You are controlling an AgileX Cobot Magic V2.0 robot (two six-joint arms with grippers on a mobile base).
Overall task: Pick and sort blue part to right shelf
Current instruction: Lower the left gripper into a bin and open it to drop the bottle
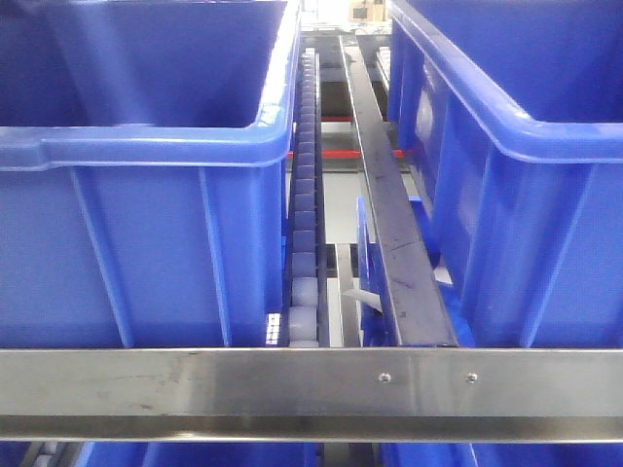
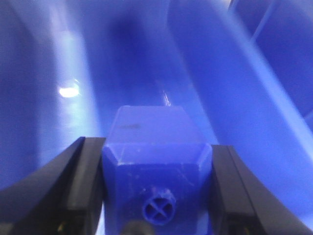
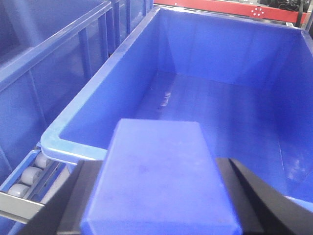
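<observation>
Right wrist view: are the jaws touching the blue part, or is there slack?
Touching. The right wrist view shows the blue part wedged between the two dark jaws, both flush against its sides with no gap visible.

My front view is coming through sharp and evenly lit from overhead, with the steel front rail [image 1: 195,379] giving off a dull sheen. My left wrist view is smearing into blur behind the blue part [image 2: 156,147], and a white glare spot [image 2: 68,91] is glowing on the crate wall [image 2: 49,73]. My right wrist view is looking bright, with soft shadows.
</observation>
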